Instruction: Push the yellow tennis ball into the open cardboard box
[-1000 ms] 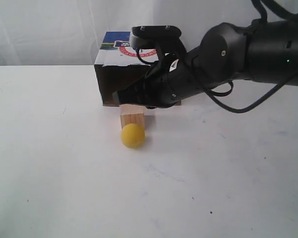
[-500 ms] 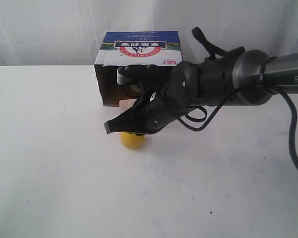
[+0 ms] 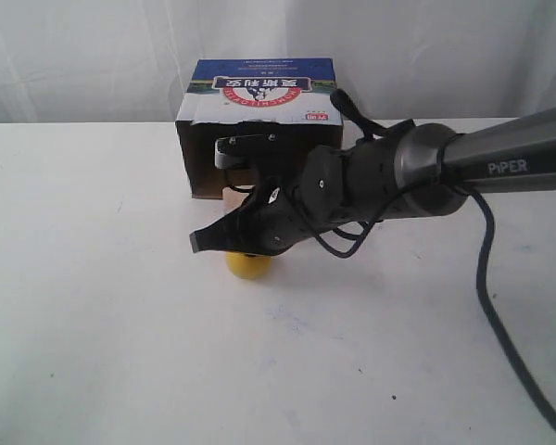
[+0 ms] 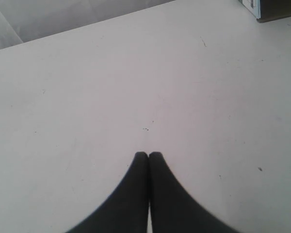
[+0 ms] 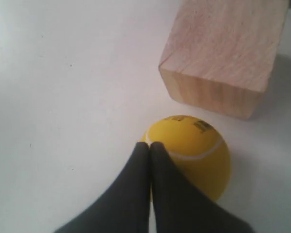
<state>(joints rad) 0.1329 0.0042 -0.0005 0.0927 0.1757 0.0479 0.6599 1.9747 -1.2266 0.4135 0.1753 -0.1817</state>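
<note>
1. The white table (image 3: 93,352) is bare along its near edge, apart from a few small dark specks.
2. The yellow tennis ball (image 3: 248,267) sits on the table near the middle, out in the open and in front of the carton, not inside it. Its top half is hidden by the arm above it.
3. The right gripper (image 5: 149,145) is low over the ball, its two black fingers pressed together with no gap and nothing between them. In the wrist view the tips lie against the ball's side, by the pale seam. It looks like contact, but the angle is too flat to be sure.
4. The right arm (image 3: 417,176) comes in from the right and crosses in front of the carton. A black cable (image 3: 486,278) hangs from it toward the near right corner.
5. A light wooden block (image 5: 223,48) stands just beyond the ball, between it and the carton's mouth. From the outside camera only a sliver shows past the gripper.
6. The open cardboard box (image 3: 259,88) lies behind the block, dark opening facing forward and blue, white and red printed panel on top.
7. The left gripper (image 4: 148,155) is off over plain tabletop, fingers shut tight together and empty, with one corner of the carton at the edge of its view.
8. A pale curtain (image 3: 74,56) closes off the back.
</note>
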